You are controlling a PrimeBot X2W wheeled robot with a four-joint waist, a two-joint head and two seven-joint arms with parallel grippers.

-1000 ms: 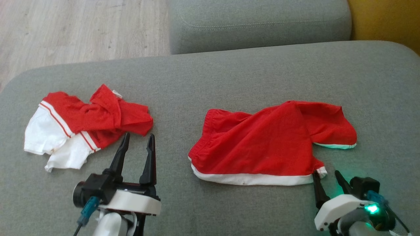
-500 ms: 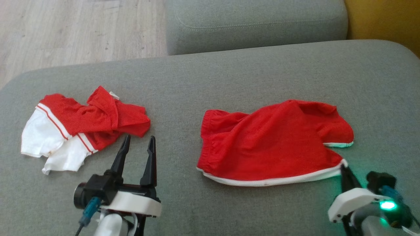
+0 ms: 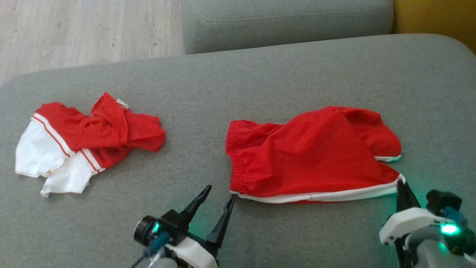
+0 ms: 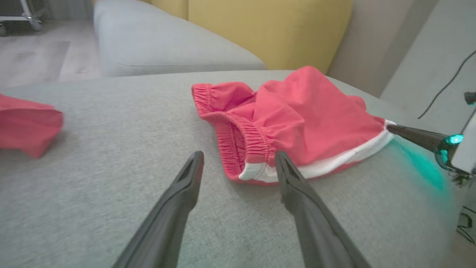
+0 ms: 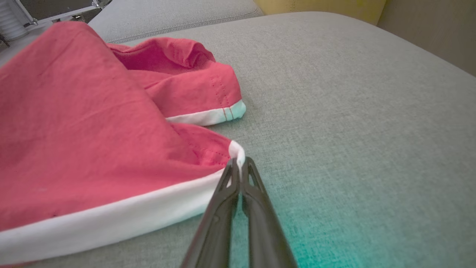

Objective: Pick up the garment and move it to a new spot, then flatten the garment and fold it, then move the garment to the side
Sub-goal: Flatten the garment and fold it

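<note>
Right wrist view: right hand (image 5: 240,163) newly clenched on hem corner (image 5: 237,149) of red shorts (image 5: 93,123); left hand (image 4: 239,157) still open, moved down beside waistband corner (image 4: 256,172). Flattening pull likely next.

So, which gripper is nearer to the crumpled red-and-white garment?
Left. The left gripper is to the crumpled garment's right, nearer the robot; the right gripper is farther right, shut on the red shorts' hem corner.

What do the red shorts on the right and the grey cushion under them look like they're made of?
Red shorts: thin woven cloth, likely cotton or a blend, matte; it creases softly and the waistband is puckered by elastic.
Grey cushion: coarse woven upholstery fabric, matte; a crosswise thread grain shows up close.
</note>
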